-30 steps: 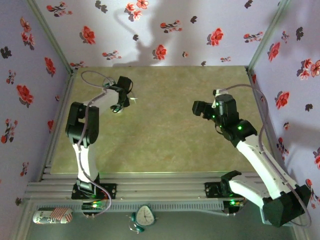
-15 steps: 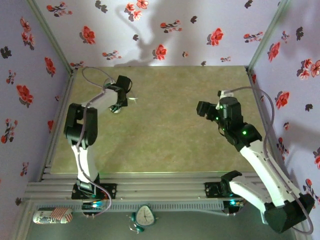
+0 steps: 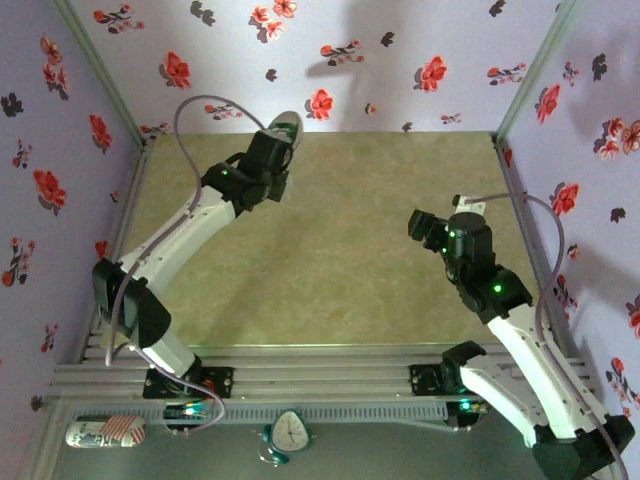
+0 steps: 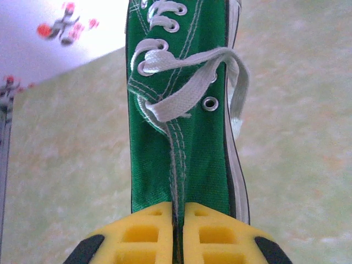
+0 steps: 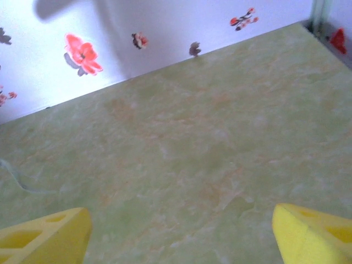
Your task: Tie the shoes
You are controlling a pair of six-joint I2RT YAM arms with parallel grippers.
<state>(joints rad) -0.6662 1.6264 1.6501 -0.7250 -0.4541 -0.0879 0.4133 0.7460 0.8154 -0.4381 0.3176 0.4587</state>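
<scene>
Left gripper (image 4: pixel 179 212): closed on the canvas edge of the green sneaker (image 4: pixel 192 148), with the fabric pinched between the yellow pads.
Sneaker: held directly ahead of the left fingers; the white lace (image 4: pixel 187 93) is draped loose across the eyelets beyond them.
Right gripper (image 5: pixel 181 231): spread wide above the tabletop (image 5: pixel 192 137).

One green sneaker (image 4: pixel 181 137), two white arms (image 3: pixel 190 225) (image 3: pixel 520 330), two yellow claws (image 4: pixel 179 212) (image 5: pixel 181 225), one can (image 3: pixel 105 432).

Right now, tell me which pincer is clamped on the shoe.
The left pincer, shut on the green shoe at its canvas; the right pincer stands open above the table.
</scene>
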